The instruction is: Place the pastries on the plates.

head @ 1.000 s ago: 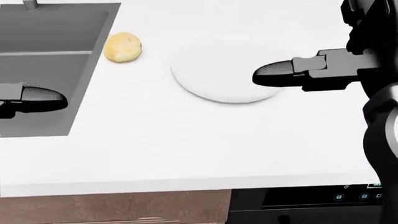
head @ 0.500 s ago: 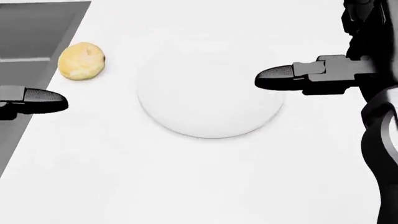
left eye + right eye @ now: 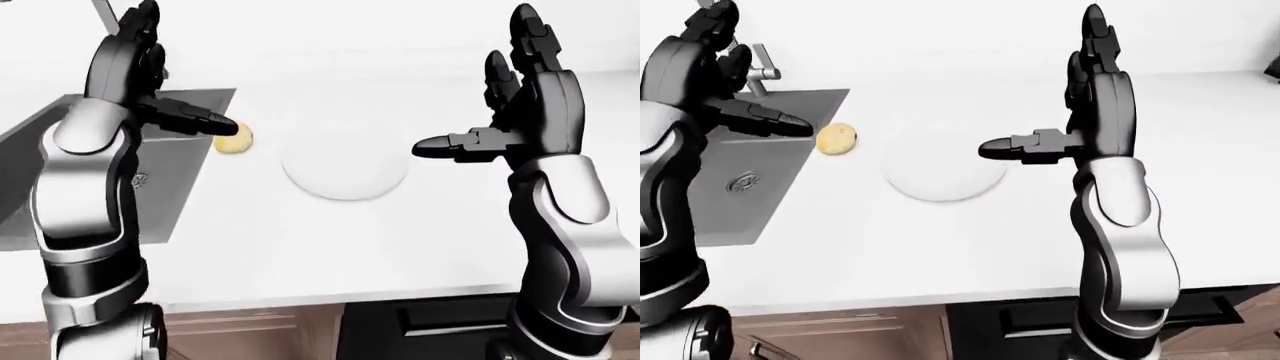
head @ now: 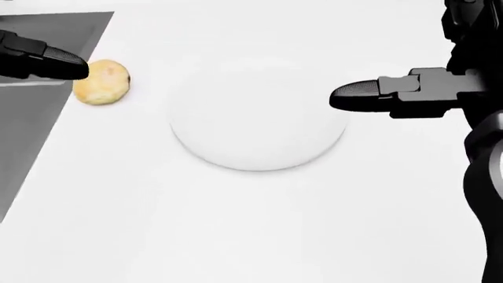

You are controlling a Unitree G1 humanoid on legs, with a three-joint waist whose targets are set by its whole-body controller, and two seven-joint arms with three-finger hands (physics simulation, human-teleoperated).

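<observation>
A round yellow pastry [image 4: 102,82] lies on the white counter beside the sink, left of a white plate [image 4: 257,115] that has nothing on it. My left hand [image 3: 150,67] is raised and open, its thumb [image 4: 47,62] reaching over the pastry's left side without holding it. My right hand [image 3: 500,105] is open too, fingers [image 3: 530,37] pointing up, thumb [image 4: 361,94] hanging above the plate's right edge. Neither hand holds anything.
A grey sink [image 3: 750,161] with a faucet [image 3: 758,64] fills the left of the counter. The counter's near edge [image 3: 330,296] runs above wooden cabinets and a dark appliance [image 3: 430,330] at the bottom right.
My left hand's thumb has moved up and toward the pastry, from lower left to just beside it. The right hand and plate have barely shifted.
</observation>
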